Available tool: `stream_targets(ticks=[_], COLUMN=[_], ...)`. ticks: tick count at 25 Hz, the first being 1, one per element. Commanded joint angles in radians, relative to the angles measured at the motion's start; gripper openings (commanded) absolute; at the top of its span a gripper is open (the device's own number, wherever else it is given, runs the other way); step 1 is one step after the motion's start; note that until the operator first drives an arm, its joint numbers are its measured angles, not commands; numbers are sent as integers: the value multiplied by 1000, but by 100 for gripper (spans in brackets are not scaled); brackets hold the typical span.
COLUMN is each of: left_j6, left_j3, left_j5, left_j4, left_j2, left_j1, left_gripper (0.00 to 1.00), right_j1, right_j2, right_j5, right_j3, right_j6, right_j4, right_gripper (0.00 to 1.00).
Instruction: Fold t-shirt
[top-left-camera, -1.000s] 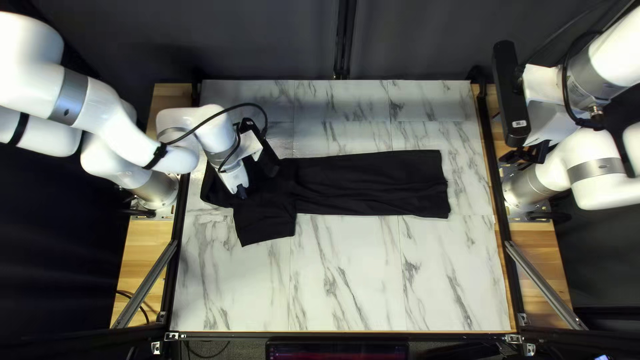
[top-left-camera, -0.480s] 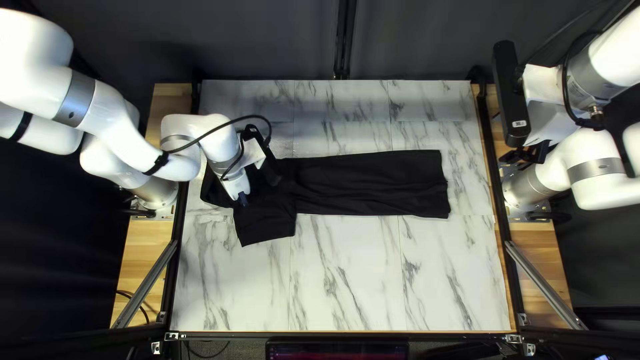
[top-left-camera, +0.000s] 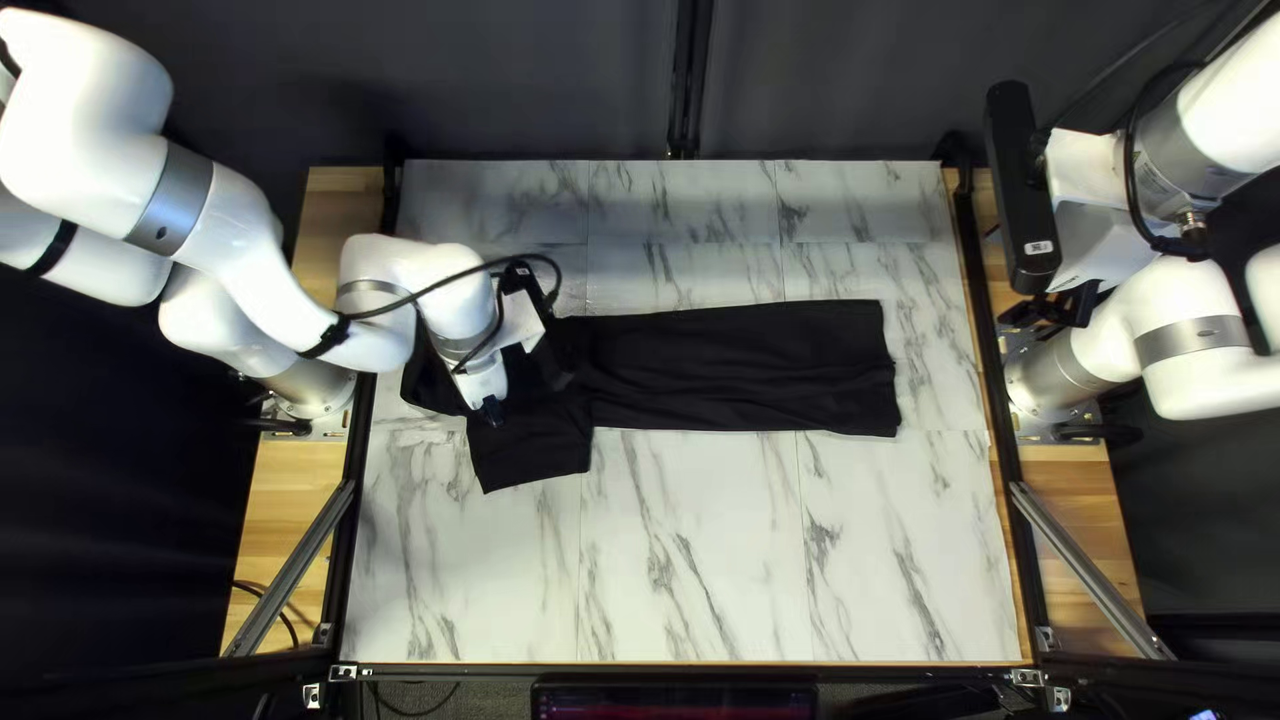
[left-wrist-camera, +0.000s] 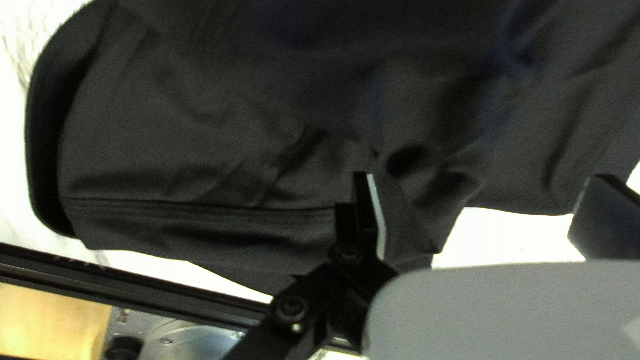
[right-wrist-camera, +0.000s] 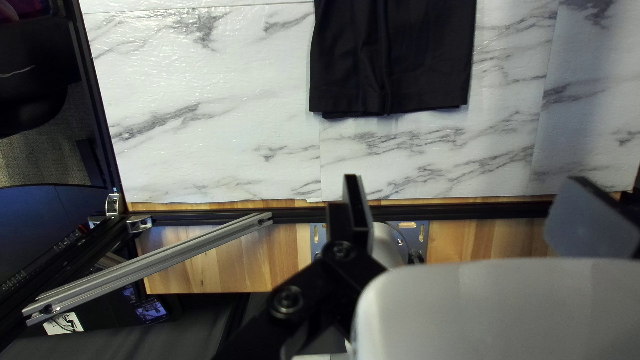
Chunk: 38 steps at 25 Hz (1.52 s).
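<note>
At nine o'clock, black left gripper (left-wrist-camera: 483, 179), spread, over the black cloth t-shirt (top-left-camera: 734, 367), which runs to three o'clock on white marbled tabletop (top-left-camera: 694, 560). Likely light, limp; pinch hem corners (top-left-camera: 887, 423). Beyond, black right gripper (right-wrist-camera: 467, 179), also spread.

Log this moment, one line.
left black two-fingered tool: open, over black cloth t-shirt | right black two-fingered tool: open, away from it | t-shirt: long strip, sleeve sticking out

A robotics lab, by the look of it: the white left arm (top-left-camera: 254, 254) and right arm (top-left-camera: 1220, 107) stand at opposite edges of the table (top-left-camera: 720, 560), slanting metal braces (top-left-camera: 1091, 571) flank it and a dark curtain (top-left-camera: 534, 80) hangs beyond its far edge
</note>
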<state>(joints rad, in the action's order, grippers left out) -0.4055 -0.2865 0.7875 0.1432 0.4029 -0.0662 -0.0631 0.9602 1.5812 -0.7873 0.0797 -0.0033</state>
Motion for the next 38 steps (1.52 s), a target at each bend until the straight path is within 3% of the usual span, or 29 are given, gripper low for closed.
stream_targets(ticks=[1, 7, 17, 25, 30, 31, 32, 33, 38], left_j6=[7, 37, 136, 233, 249, 245, 238, 232, 178], left_j3=[-51, -129, -249, -393, -420, -423, -424, -424, -420], left_j5=[51, 97, -55, -97, -102, -104, -107, -107, -94], left_j4=[-70, -135, -134, -135, -154, -163, -172, -179, -216], left_j2=[-21, -40, -225, -407, -450, -461, -468, -472, -472], left_j1=[2, 23, 25, 36, 53, 56, 56, 55, 29], left_gripper=[100, 100, 100, 100, 100, 93, 61, 2, 0], right_j1=[0, 0, 0, 0, 0, 0, 0, 0, 0], right_j2=[0, 0, 0, 0, 0, 0, 0, 0, 0], right_j5=[0, 0, 0, 0, 0, 0, 0, 0, 0], right_j3=[0, 0, 0, 0, 0, 0, 0, 0, 0], right_j6=[0, 0, 0, 0, 0, 0, 0, 0, 0], right_j4=[0, 0, 0, 0, 0, 0, 0, 0, 0], right_gripper=[100, 100, 100, 100, 100, 100, 100, 100, 100])
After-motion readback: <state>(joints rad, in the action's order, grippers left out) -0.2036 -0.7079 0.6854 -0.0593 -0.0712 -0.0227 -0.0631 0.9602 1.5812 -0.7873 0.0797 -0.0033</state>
